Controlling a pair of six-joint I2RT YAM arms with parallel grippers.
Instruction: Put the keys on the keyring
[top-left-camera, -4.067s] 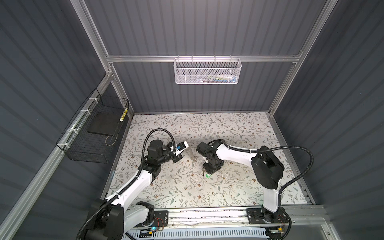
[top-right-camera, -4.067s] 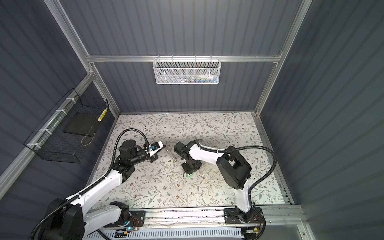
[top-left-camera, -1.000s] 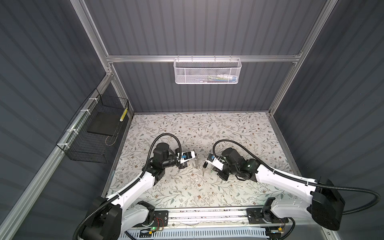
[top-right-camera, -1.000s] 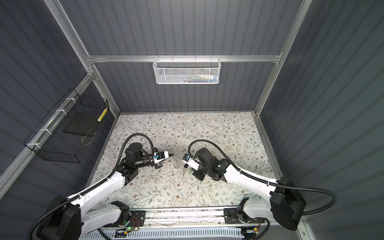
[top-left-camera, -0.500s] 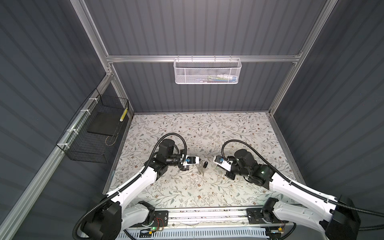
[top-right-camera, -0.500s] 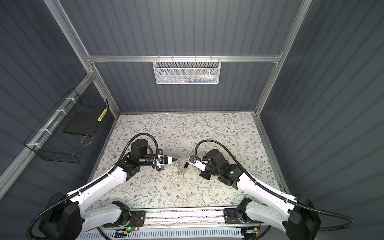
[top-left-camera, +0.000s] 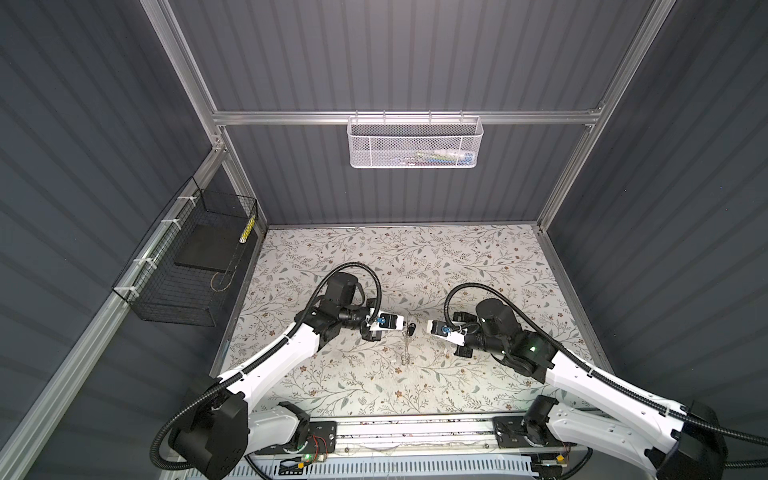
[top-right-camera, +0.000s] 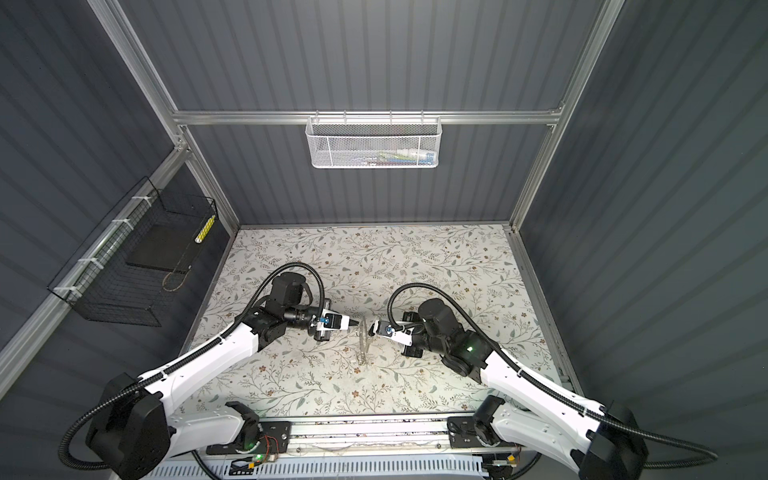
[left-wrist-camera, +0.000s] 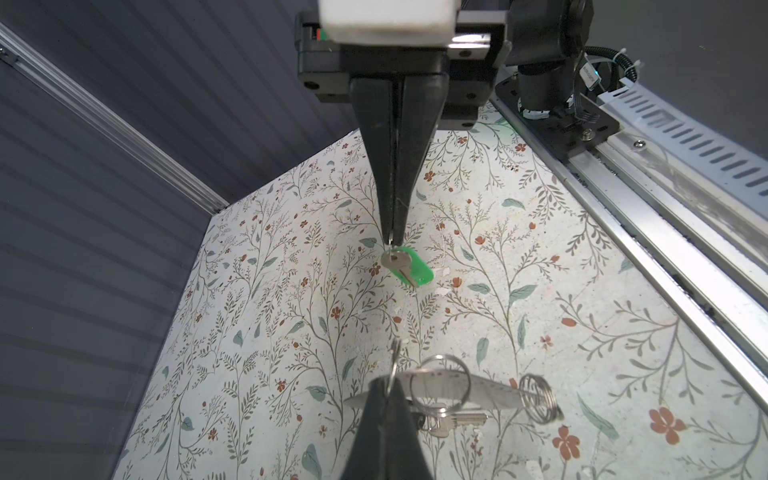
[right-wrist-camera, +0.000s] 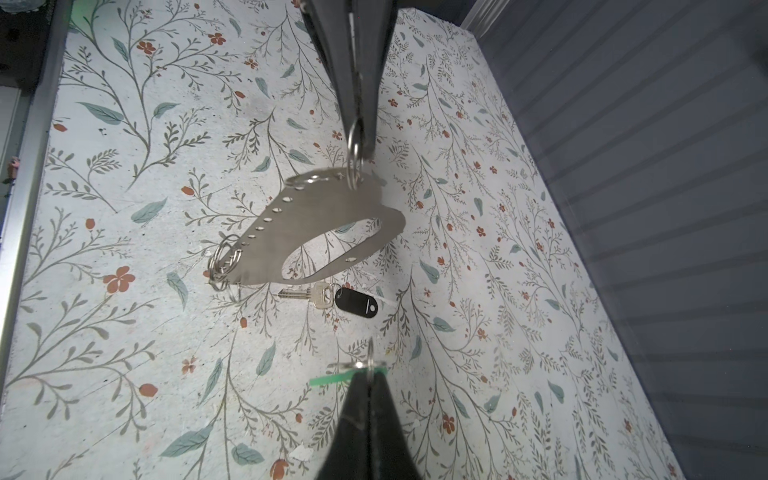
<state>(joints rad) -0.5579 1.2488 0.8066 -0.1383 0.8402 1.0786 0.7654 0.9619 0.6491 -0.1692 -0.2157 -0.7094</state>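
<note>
The keyring (right-wrist-camera: 332, 220), a flat grey plate with an oval cutout, hangs off the table from one of its small metal rings (right-wrist-camera: 354, 162). My left gripper (left-wrist-camera: 388, 380) is shut on that ring; in both top views the plate (top-left-camera: 406, 351) (top-right-camera: 364, 340) dangles below its tip (top-left-camera: 402, 325). My right gripper (right-wrist-camera: 369, 370) faces it, a short gap away, shut on the small ring of the green tag (left-wrist-camera: 415, 272), which carries a silver key (left-wrist-camera: 392, 259). The black-fob key (right-wrist-camera: 355, 303) lies on the table under the plate.
More wire rings (right-wrist-camera: 224, 257) hang bunched at the plate's lower end. A white mesh basket (top-left-camera: 415, 143) is on the back wall, a black wire basket (top-left-camera: 187, 266) on the left wall. The arms' base rail (top-left-camera: 415, 432) runs along the front edge.
The right gripper has lifted the green tag off the table since the oldest frames. Over the last second both grippers drifted slightly right, tips still facing; hardly any motion in the last half second.
</note>
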